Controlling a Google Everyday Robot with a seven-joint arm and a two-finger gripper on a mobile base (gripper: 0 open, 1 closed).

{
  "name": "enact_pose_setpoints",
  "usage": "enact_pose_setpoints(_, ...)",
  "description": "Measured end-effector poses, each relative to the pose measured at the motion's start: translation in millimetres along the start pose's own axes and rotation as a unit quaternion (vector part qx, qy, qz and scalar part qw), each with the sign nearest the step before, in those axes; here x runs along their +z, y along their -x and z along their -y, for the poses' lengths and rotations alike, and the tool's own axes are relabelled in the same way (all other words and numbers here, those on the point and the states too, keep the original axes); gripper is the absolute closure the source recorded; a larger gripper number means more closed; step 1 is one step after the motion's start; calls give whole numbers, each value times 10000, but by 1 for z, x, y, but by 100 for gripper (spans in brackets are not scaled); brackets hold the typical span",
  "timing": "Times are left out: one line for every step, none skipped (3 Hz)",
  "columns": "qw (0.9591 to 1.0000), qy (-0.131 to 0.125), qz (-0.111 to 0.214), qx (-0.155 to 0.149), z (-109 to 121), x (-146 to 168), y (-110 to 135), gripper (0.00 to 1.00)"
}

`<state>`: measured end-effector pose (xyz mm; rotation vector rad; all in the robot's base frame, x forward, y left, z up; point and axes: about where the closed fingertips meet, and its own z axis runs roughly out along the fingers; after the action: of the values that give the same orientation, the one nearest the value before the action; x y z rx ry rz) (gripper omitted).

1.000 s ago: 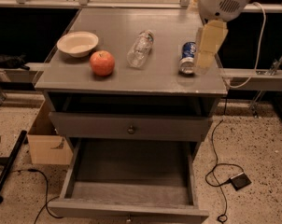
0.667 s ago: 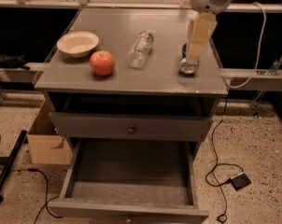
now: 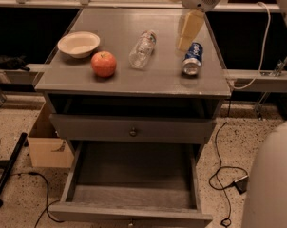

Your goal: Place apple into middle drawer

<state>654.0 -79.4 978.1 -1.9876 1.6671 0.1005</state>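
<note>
The red-orange apple (image 3: 104, 63) sits on the grey cabinet top (image 3: 134, 77), near its front left, just in front of the cream bowl (image 3: 79, 43). The middle drawer (image 3: 134, 210) is pulled out below, wide and shallow, with nothing in it. A shut grey drawer front with a dark knob (image 3: 132, 132) is above it. My gripper (image 3: 187, 28) hangs over the right half of the top, well right of the apple, just above and left of a blue can. It holds nothing that I can see.
A clear plastic bottle (image 3: 142, 49) lies between the apple and the gripper. A blue can (image 3: 192, 59) lies on its side at the right. A cardboard box (image 3: 49, 141) stands on the floor at the left. Cables (image 3: 224, 175) run across the floor at the right.
My gripper has moved left across the cabinet top, from over the blue can towards the bottle. The apple, bowl and drawer have not moved.
</note>
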Motion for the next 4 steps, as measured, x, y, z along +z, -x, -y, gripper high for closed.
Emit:
enact_pose_setpoints(9980,48,469,-420,2,4,29,0)
enact_pose_setpoints(9977,34,507,-454,4,6,32,0)
enact_pose_setpoints(9977,30,354,-579,10,5,29,0)
enact_pose_setpoints(9947,112,115,-1012,21,7,33,0)
